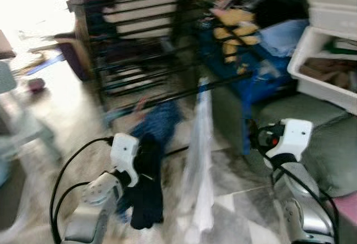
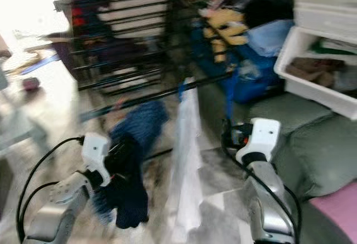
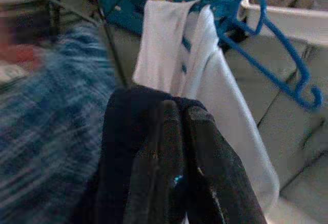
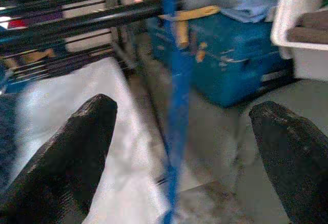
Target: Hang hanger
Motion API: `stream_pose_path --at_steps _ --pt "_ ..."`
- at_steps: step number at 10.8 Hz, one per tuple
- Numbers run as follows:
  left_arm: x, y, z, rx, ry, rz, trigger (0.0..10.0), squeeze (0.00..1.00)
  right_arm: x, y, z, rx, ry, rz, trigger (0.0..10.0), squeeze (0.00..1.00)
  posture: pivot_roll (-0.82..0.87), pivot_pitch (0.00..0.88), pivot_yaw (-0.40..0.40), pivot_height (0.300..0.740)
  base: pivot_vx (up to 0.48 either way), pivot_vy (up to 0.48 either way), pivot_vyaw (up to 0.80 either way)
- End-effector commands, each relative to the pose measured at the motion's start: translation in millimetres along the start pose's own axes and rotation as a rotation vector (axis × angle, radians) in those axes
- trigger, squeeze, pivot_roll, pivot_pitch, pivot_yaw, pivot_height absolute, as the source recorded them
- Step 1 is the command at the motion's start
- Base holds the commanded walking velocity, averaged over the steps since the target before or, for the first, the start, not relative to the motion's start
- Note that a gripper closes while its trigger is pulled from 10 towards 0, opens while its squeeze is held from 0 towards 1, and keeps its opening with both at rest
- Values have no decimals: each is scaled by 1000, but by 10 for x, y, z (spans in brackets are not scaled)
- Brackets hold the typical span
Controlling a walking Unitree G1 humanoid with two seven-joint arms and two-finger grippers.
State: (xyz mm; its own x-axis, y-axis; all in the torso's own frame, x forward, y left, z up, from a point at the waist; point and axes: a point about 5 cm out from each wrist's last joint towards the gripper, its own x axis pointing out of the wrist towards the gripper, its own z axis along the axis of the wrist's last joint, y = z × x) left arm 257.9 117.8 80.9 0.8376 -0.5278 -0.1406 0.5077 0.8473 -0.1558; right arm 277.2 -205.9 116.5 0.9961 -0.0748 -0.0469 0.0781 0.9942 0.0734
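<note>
Blue plastic, the hanger (image 3: 277, 55) hooks on a bar of the black drying rack (image 1: 145, 48), carrying a white garment (image 1: 199, 171) that hangs beside the grey sofa (image 1: 329, 143); the left gripper (image 3: 177, 157), fingers pressed together, clamps a dark navy cloth (image 1: 146, 194) just beside that garment; the right gripper (image 4: 184, 147) hovers near the hanger with fingers spread wide, holding nothing; a white bin (image 1: 318, 71) sits above the sofa.
</note>
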Motion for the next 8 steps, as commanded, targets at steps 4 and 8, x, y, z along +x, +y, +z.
stream_pose_path --at_steps 4,8 --pt "-18 35 61 24 -7 13 10000 0 57 56 -24 13 22 0 10000 0 -124 0 46 740 0 0 0" --pt "-18 30 59 27 3 11 10000 0 230 50 -61 9 69 -41 10000 0 -116 0 45 740 0 0 0"
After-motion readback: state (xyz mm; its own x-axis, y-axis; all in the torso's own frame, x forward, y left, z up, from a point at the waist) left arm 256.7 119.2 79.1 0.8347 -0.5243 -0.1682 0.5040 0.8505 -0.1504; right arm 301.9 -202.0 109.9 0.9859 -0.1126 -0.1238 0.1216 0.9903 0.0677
